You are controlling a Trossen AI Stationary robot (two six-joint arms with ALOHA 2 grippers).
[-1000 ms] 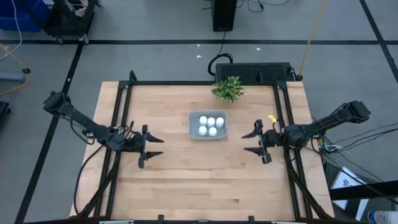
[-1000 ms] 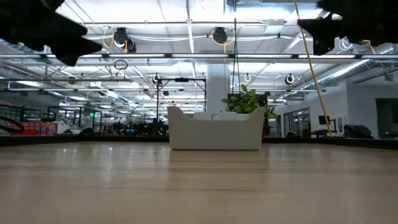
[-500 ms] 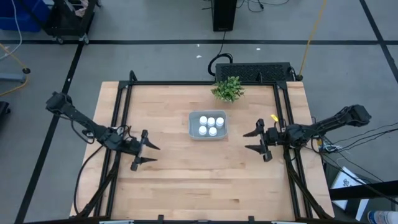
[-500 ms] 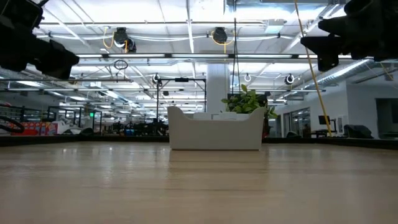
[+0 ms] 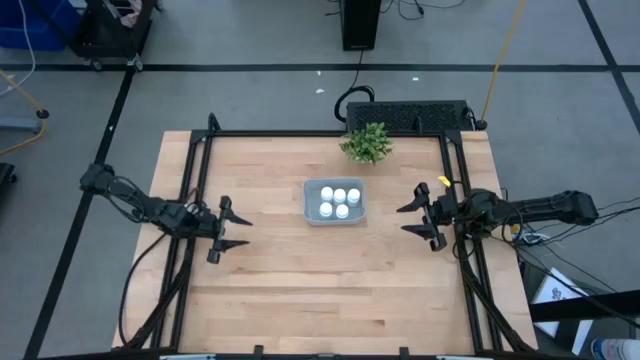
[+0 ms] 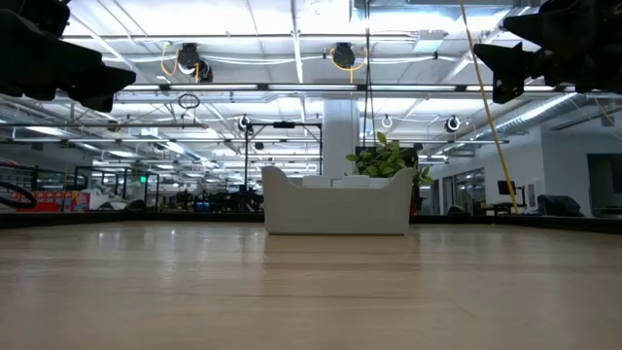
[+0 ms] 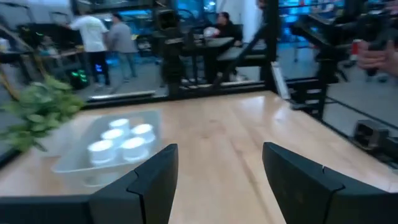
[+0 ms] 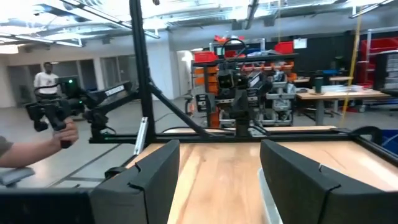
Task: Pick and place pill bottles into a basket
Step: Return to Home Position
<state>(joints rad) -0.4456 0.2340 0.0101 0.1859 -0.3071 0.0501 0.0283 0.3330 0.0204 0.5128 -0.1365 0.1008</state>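
Note:
The pale grey-blue basket (image 5: pixel 335 202) stands on the table's middle, toward the far side, with several white pill bottles (image 5: pixel 335 201) upright inside it. It also shows in the low view (image 6: pixel 336 202) and the left wrist view (image 7: pixel 106 149). My left gripper (image 5: pixel 238 230) is open and empty, left of the basket, raised above the table. My right gripper (image 5: pixel 408 219) is open and empty, right of the basket, also raised.
A small green plant (image 5: pixel 367 143) stands at the table's far edge behind the basket. A black frame (image 5: pixel 200 160) borders the table. People stand in the room beyond the table, and a person's hand (image 8: pixel 62 134) shows in the right wrist view.
My left gripper has drawn back toward the table's left edge, away from the basket. My right gripper has moved a little toward the far edge, and its arm has turned level. Both stay open and empty. The basket and bottles have kept still.

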